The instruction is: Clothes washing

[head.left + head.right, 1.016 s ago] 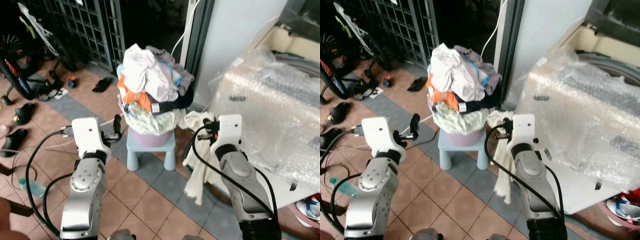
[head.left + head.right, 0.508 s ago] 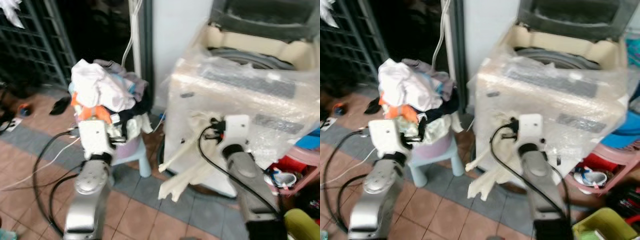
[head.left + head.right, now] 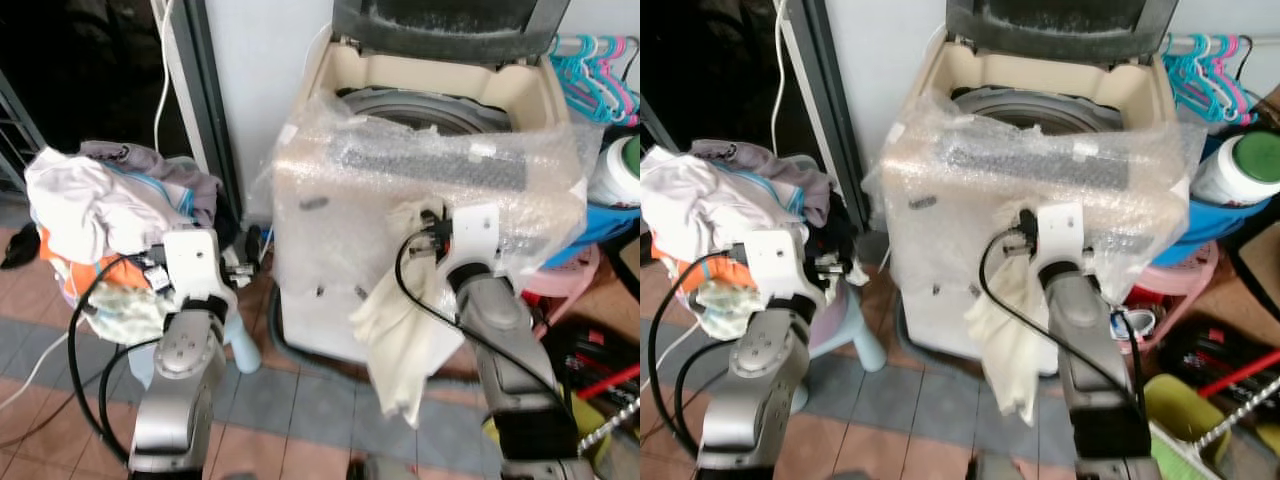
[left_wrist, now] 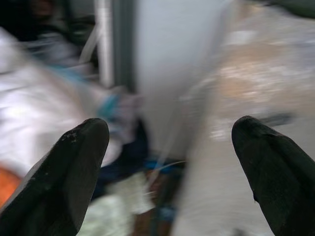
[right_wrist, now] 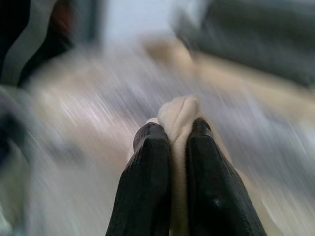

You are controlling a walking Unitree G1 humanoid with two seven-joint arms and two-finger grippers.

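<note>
A: Tiled floor [image 3: 300, 400], white wall, top-load washing machine [image 3: 430, 120] with lid up, front wrapped in bubble wrap [image 3: 330, 190]. Where's the cloth?

B: Cream cloth [image 3: 395, 330] hangs in front of the washer, pinched in the right gripper [image 5: 172, 147], fingers clamped tight on its bunched top.

A: Left side?

B: Left gripper [image 4: 172, 142] is spread wide, holding nothing, just beside the laundry pile [image 3: 95, 215] heaped on a basket left of the machine. Hangers [image 3: 595, 60] at far right
</note>
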